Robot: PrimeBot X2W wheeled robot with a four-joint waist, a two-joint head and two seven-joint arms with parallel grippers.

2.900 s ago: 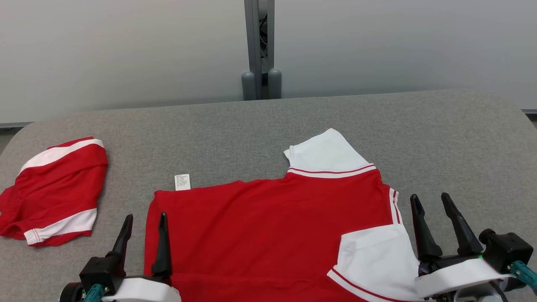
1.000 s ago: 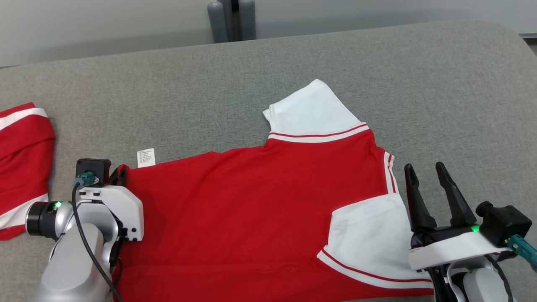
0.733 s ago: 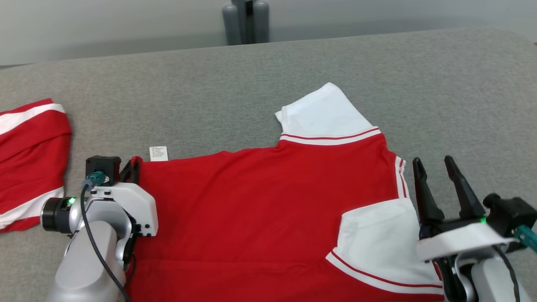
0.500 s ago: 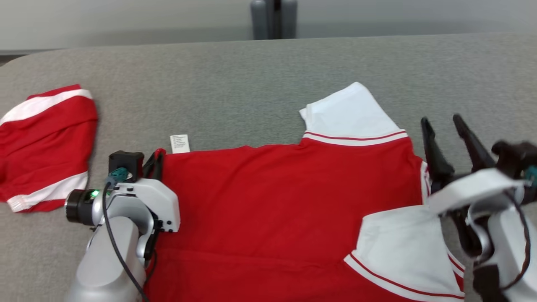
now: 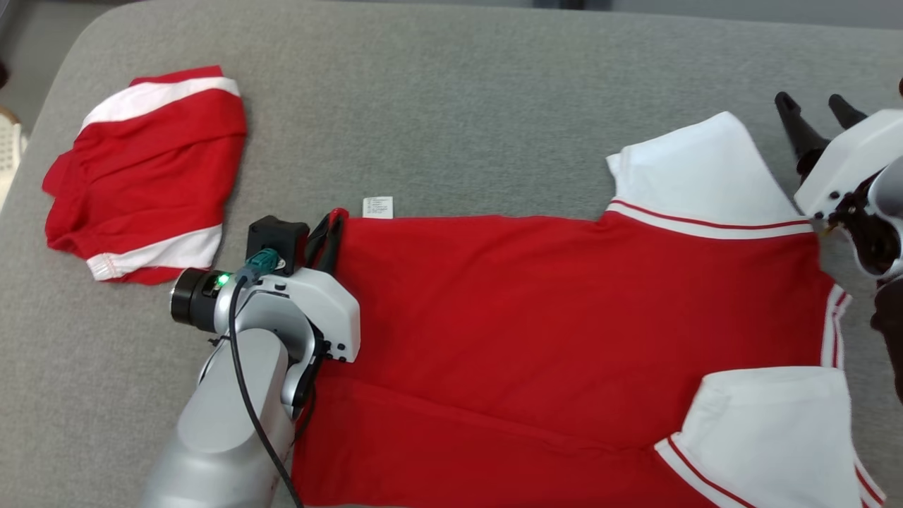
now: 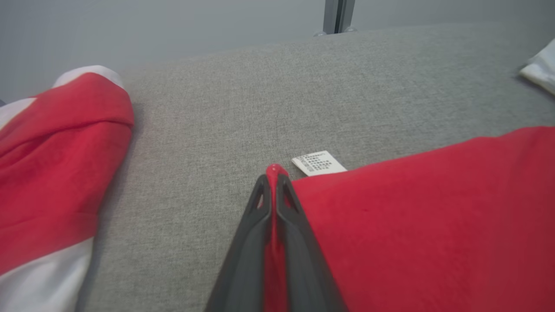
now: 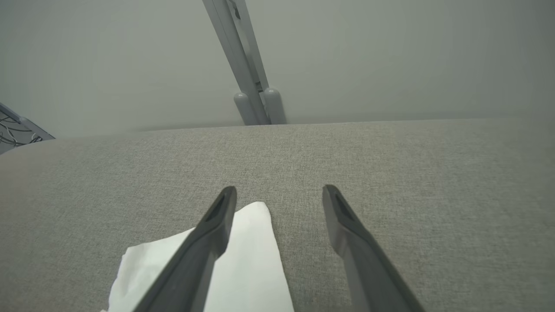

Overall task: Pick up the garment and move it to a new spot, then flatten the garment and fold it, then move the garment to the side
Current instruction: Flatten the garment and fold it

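Note:
The garment (image 5: 550,317) is a red shirt with white sleeves, spread flat on the grey table (image 5: 437,106). My left gripper (image 5: 330,227) is shut on the shirt's far left hem corner, beside its white care label (image 5: 377,207). In the left wrist view the red cloth (image 6: 412,216) is pinched between the closed left gripper (image 6: 272,177). My right gripper (image 5: 815,109) hovers open at the right edge, just past the far white sleeve (image 5: 698,169). In the right wrist view the white sleeve tip (image 7: 247,255) lies under the open right gripper (image 7: 279,193); nothing is between its fingers.
A second red and white garment (image 5: 144,169) lies bunched at the table's far left, also seen in the left wrist view as a red and white garment (image 6: 56,164). A grey post (image 7: 249,86) stands behind the table against the pale wall. Bare grey table stretches beyond the shirt.
The head camera has tilted down and turned, shifting the whole picture. My left gripper went from open beside the hem to shut on its corner. My right arm lowered toward the far sleeve, still open.

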